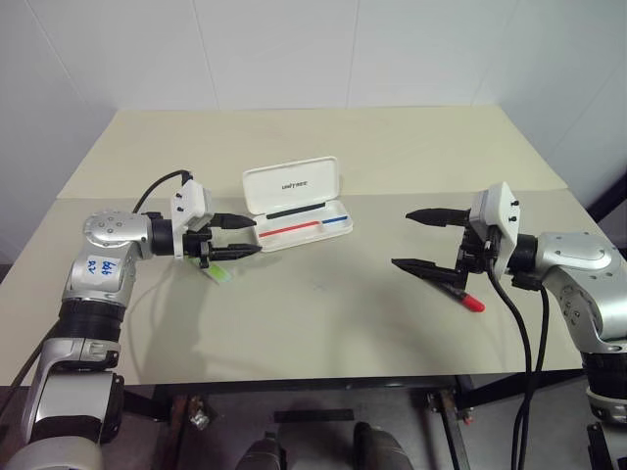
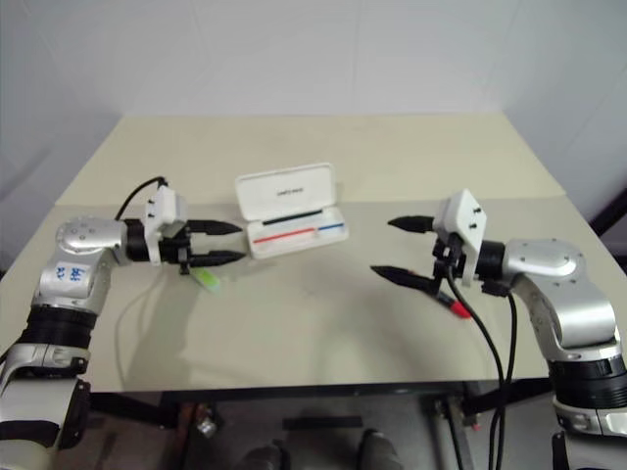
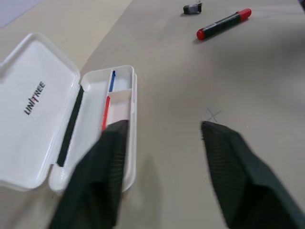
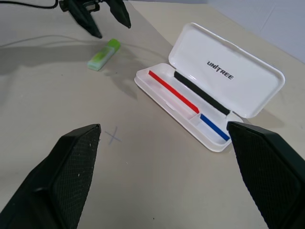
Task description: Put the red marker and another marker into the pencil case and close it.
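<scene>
My left gripper (image 1: 250, 236) is parted, empty; green marker (image 4: 103, 54) lies under it, so I drop lower before clamping.

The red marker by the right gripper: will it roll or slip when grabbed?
The red marker looks round and smooth, so a nudge would likely roll it across the flat table. Its slim, glossy-looking barrel may slip unless pinched mid-length. It looks rigid and light.
</scene>
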`<state>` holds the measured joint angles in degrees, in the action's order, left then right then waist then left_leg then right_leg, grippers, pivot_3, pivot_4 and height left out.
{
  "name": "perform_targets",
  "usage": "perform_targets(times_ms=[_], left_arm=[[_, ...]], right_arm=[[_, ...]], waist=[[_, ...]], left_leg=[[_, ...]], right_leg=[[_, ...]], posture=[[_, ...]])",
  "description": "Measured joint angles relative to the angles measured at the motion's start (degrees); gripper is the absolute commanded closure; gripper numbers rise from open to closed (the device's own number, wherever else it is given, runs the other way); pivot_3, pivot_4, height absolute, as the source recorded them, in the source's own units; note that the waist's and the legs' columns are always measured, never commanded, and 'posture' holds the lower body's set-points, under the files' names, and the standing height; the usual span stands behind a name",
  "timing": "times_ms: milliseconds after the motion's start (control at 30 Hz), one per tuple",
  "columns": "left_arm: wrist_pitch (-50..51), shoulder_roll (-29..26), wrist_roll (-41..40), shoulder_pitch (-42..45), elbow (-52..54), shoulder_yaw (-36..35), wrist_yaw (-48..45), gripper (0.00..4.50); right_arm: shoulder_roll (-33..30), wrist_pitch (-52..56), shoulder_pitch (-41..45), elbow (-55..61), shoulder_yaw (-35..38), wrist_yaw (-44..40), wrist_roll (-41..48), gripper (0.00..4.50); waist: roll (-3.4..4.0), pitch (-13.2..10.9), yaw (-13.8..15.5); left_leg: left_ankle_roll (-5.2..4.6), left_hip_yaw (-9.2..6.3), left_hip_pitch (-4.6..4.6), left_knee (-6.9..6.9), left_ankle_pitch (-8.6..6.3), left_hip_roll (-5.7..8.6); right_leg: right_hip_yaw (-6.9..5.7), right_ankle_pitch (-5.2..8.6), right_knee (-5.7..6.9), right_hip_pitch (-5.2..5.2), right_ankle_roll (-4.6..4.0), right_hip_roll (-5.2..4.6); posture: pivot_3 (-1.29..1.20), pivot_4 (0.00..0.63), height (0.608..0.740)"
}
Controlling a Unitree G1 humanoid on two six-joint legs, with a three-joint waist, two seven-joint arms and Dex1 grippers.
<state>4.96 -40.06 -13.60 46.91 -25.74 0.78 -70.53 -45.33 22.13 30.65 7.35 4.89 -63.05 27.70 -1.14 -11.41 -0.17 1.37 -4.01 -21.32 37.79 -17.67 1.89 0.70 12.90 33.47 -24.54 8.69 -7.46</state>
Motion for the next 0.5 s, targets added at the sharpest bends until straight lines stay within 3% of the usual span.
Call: perform_targets(times_ms=[500], left_arm=[[-2.61,8.17,14.09,14.07,-14.97,10.79,4.31,2.7]], right_arm=[[3.76,-0.83,2.32,-1.21,-4.49,-0.99,-1.25,0.0]], waist=[[-0.01,-0.01,0.04]], left_leg=[[-0.01,0.0,-0.12,0.13,-0.01,0.02]], right_leg=[[-0.03,-0.01,-0.02,-0.03,0.03,0.0]], posture=[[0.0,0.15,0.74]])
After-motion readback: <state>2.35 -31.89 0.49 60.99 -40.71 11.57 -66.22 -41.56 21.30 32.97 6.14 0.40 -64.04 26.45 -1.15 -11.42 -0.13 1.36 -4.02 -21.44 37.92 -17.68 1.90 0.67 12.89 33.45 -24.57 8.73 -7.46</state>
